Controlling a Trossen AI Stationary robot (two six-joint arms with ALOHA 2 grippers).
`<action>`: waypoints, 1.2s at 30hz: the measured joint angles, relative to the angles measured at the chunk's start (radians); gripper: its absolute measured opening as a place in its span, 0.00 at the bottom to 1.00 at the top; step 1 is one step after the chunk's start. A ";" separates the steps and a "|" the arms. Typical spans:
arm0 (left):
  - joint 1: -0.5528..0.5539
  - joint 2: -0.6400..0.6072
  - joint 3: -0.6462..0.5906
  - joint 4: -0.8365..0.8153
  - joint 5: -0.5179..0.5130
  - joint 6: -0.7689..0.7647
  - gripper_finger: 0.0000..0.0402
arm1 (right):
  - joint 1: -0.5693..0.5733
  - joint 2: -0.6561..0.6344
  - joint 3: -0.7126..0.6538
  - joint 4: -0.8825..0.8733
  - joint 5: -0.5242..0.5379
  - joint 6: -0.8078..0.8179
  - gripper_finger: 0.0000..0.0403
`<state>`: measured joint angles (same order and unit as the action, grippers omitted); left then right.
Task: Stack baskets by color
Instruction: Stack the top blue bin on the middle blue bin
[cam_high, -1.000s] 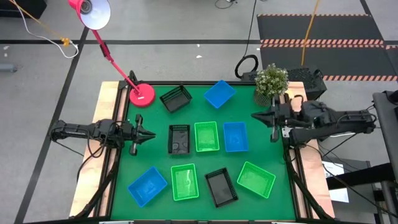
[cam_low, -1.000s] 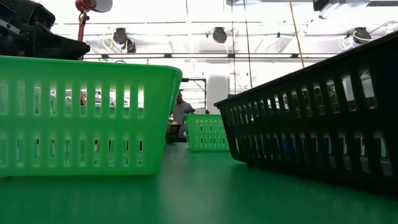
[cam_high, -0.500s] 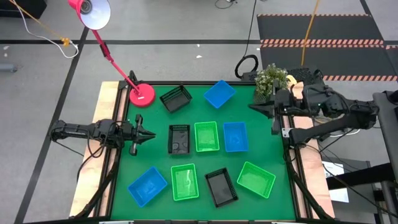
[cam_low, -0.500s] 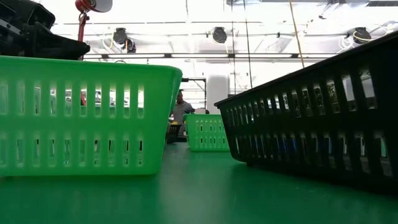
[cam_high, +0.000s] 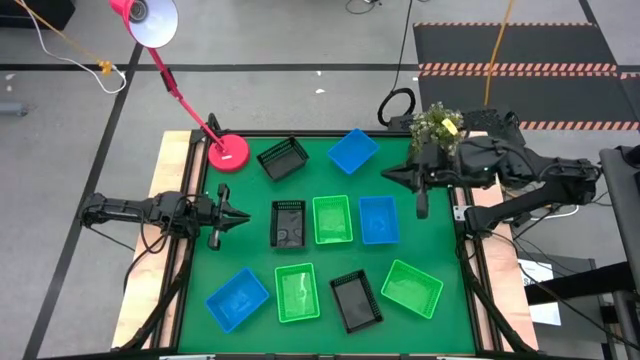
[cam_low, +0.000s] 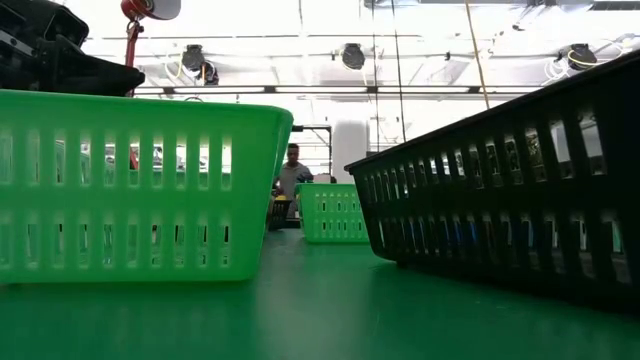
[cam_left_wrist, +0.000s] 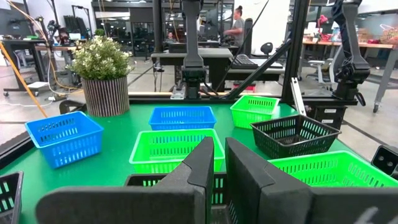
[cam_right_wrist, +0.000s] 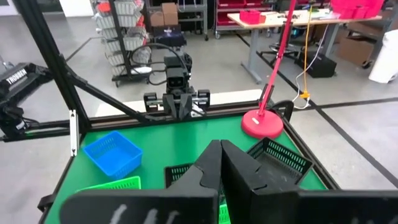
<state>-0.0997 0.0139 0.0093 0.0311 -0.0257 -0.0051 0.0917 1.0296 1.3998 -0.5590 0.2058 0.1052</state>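
Stacking has not visibly begun, going by the high view, for all nine baskets lie single on the green table (cam_high: 190, 300); at the left edge the left gripper (cam_high: 240, 216) waits low and level, its fingers drawn to a narrow slit with nothing between them, tips aimed at the black basket (cam_high: 288, 222) just beside; behind it stands the pink lamp base (cam_high: 228, 152), then a second black basket (cam_high: 282, 157); along the near side lie a blue basket (cam_high: 237, 298), a green basket (cam_high: 297, 292), the third black basket (cam_high: 356, 301) and another green basket (cam_high: 411, 287); the middle row runs on through a green basket (cam_high: 332, 219) to a blue basket (cam_high: 378, 219), with the last blue basket (cam_high: 353, 150) behind; the right gripper (cam_high: 390, 176) hangs between those two, pinched shut and empty, the potted plant (cam_high: 437, 127) beside its arm; the next move, I judge, calls for opening those fingers and dropping onto one basket's rim.
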 joint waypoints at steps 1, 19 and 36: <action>0.000 0.000 0.000 0.000 0.000 0.000 0.11 | 0.000 0.005 0.000 0.001 0.000 0.002 0.00; -0.001 0.086 0.148 0.070 -0.080 -0.128 0.01 | 0.000 0.003 0.000 -0.046 0.002 0.006 0.00; -0.001 0.625 1.014 -0.413 -0.147 -0.068 0.00 | 0.000 -0.002 0.000 -0.075 0.006 -0.043 0.00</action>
<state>-0.1005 0.6386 1.0229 -0.3819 -0.1729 -0.0734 0.0914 1.0276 1.3998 -0.6341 0.2122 0.0623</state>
